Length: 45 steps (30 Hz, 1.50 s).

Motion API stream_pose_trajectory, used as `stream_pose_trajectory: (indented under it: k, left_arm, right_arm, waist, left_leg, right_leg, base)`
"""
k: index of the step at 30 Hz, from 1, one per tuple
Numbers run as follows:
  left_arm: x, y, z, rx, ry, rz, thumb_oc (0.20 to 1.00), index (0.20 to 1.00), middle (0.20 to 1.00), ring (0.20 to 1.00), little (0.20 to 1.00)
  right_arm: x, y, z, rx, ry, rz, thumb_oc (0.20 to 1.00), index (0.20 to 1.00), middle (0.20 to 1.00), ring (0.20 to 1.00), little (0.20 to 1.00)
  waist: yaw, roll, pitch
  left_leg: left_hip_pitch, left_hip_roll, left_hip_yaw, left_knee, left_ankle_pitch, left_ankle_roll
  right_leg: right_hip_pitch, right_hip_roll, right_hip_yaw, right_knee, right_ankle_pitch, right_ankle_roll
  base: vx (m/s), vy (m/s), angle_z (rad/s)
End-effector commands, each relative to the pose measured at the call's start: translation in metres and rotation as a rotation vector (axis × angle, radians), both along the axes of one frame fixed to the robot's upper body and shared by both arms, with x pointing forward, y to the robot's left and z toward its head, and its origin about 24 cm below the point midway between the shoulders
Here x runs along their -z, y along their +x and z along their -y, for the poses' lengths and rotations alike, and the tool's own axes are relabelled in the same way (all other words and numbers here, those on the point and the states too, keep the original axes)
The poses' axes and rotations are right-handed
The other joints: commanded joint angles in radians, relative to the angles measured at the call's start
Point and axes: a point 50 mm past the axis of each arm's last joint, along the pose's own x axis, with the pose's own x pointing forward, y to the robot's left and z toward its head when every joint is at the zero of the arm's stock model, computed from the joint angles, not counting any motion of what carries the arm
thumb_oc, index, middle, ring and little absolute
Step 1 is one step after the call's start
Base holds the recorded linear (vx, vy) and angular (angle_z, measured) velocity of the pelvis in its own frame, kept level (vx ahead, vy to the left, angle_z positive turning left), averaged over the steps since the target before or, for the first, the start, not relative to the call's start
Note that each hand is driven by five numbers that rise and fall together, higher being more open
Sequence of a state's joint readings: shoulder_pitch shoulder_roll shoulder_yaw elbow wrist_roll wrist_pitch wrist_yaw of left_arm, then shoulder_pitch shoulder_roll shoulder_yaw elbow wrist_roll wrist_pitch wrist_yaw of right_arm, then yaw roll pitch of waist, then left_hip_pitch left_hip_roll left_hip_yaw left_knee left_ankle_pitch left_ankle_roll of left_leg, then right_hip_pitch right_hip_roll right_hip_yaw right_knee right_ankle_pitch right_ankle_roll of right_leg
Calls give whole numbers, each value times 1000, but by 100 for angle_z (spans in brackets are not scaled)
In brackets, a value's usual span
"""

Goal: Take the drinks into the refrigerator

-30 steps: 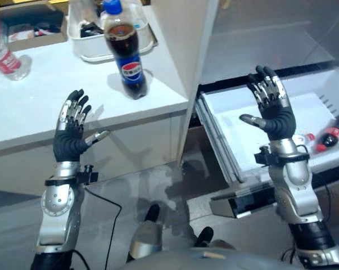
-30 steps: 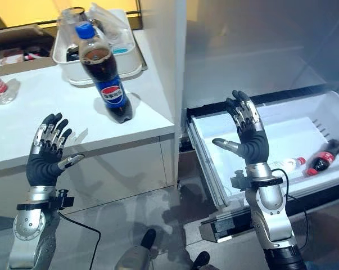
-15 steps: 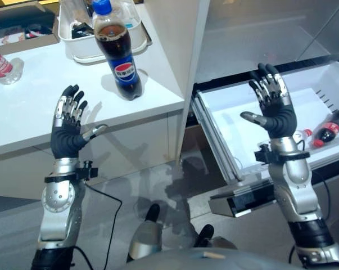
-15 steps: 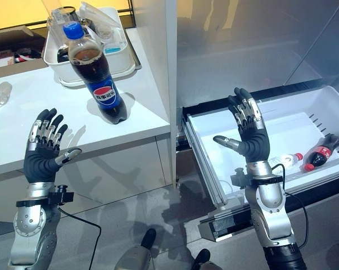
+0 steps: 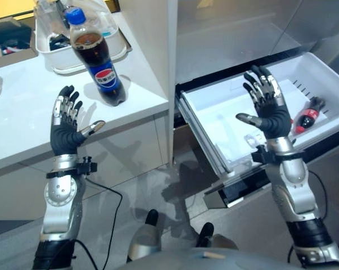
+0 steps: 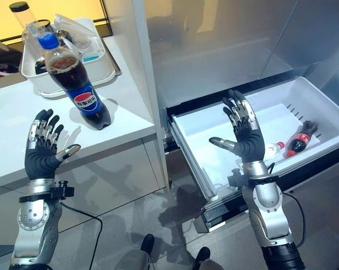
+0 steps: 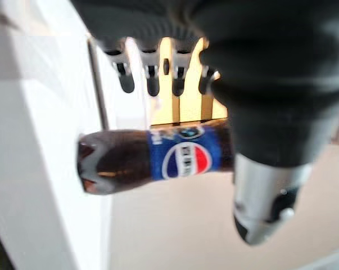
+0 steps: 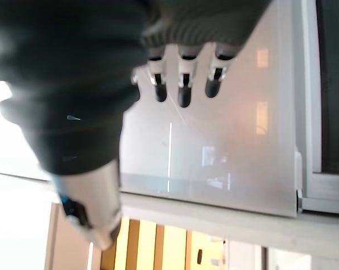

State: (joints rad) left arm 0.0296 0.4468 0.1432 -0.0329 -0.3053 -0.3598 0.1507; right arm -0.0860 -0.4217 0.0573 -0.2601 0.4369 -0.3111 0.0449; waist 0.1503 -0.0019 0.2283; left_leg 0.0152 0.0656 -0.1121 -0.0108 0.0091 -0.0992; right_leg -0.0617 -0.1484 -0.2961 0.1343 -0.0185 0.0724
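Hands first: left hand [image 5: 67,128] and right hand [image 5: 269,108] hang raised with fingers spread, holding nothing, as a second ago; both hands and the camera have shifted, but no drink has moved. One cola bottle [image 5: 99,62] stands on the worktop [image 5: 28,121], beyond the left hand. Two small bottles [image 6: 297,138] lie in the open drawer [image 5: 214,101], far right.

Counted 1 cola bottle [image 6: 79,84] on counter [image 6: 12,135], 2 small bottles in drawer [image 6: 321,104]: red-label cola [image 6: 299,138], clear one [image 6: 273,148]; 1 white bin [image 6: 31,73]
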Motion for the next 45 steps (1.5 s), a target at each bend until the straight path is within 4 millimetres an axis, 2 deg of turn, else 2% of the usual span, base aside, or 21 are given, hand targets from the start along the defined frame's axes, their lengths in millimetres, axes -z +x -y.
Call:
stream_pose_trajectory:
  k: [1,4,7,14,21,30,32,37,41,45]
  left_arm:
    - [-19,5,-21,-83,18,89,1000,1000,1000,1000,1000]
    - [-25,9,-28,-109,32,100,1000,1000,1000,1000,1000]
    - [-32,14,-45,-184,104,78,1000,1000,1000,1000,1000]
    - [-26,16,-71,-301,114,14,1000,1000,1000,1000,1000]
    - [-13,12,-79,-328,109,-46,1000,1000,1000,1000,1000]
    - [-12,15,-86,-337,130,-76,1000,1000,1000,1000,1000]
    - [-15,14,-81,-316,134,-62,1000,1000,1000,1000,1000]
    - [-1,14,-89,-343,82,-113,1000,1000,1000,1000,1000]
    - [0,14,-96,-372,71,-123,1000,1000,1000,1000,1000]
    - [-8,16,-102,-390,85,-111,1000,1000,1000,1000,1000]
  right_arm:
    - [-20,2,-11,-101,20,88,1000,1000,1000,1000,1000]
    - [-19,3,-12,-113,11,78,1000,1000,1000,1000,1000]
    - [-18,2,-15,-148,0,70,1000,1000,1000,1000,1000]
    - [-22,-7,-18,-211,5,90,1000,1000,1000,1000,1000]
    - [-21,-12,-15,-219,-5,86,1000,1000,1000,1000,1000]
    - [-23,-19,-17,-251,-28,99,1000,1000,1000,1000,1000]
    - [-22,-21,-16,-245,-33,98,1000,1000,1000,1000,1000]
    - [-21,-23,-17,-258,-34,95,1000,1000,1000,1000,1000]
    - [-21,-24,-18,-269,-24,95,1000,1000,1000,1000,1000]
    - [-22,-24,-19,-285,-22,99,1000,1000,1000,1000,1000]
  waist:
    - [-16,10,-40]
    - [-22,11,-40]
    - [-38,11,-42]
    - [-63,8,-48]
    - [-73,-5,-57]
    - [-85,-18,-65]
    - [-86,-21,-66]
    - [-101,-26,-68]
    - [-115,-29,-69]
    - [-127,-32,-64]
  left_leg:
    - [58,-24,6,-76,-16,70]
    - [69,-22,23,-76,-21,69]
    - [83,-20,47,-76,-28,69]
    - [104,-18,84,-76,-39,67]
    - [117,-18,113,-76,-47,65]
    - [129,-19,145,-76,-54,60]
    - [129,-21,151,-76,-55,60]
    - [137,-20,177,-76,-61,59]
    - [146,-22,206,-76,-69,63]
    - [153,-23,238,-76,-74,67]
  right_leg:
    - [42,12,20,87,-56,-3]
    - [44,16,37,80,-52,-2]
    - [44,25,63,70,-48,0]
    - [46,39,105,54,-41,3]
    - [65,54,132,11,-29,5]
    - [97,67,161,-43,-7,9]
    - [101,70,165,-54,-1,9]
    - [105,75,192,-73,12,13]
    - [99,79,219,-82,23,19]
    - [85,83,253,-81,33,25]
  base:
    - [14,39,-41]
    - [9,26,-23]
    - [13,31,-29]
    - [16,16,-28]
    - [3,-3,-10]
    - [-3,0,-12]
    - [-4,1,-11]
    - [1,9,-8]
    - [13,29,-16]
    - [-3,33,-33]
